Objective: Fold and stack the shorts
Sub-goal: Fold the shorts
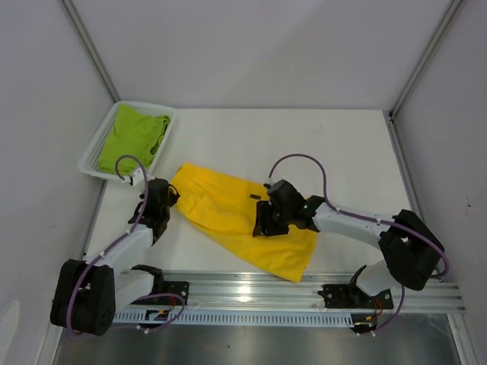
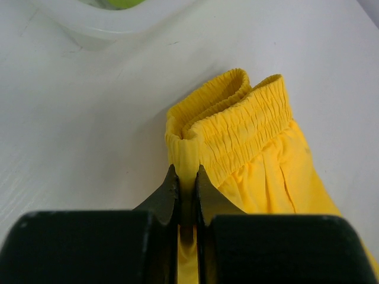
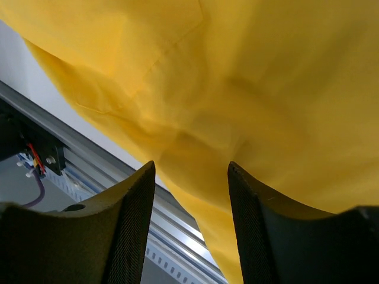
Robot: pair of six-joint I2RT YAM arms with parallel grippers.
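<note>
Left gripper [image 2: 185, 177] low, fingers pinching yellow shorts [image 2: 266, 177] at waistband. Right gripper [image 3: 190, 171] tilted down, fingers parted, shorts just beyond tips.

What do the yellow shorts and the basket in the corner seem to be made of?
Yellow shorts: thin, matte cloth, fibre unclear; it creases softly and the waistband gathers like elastic. Basket: white plastic, apparently; stiff, evenly perforated mesh walls.
</note>
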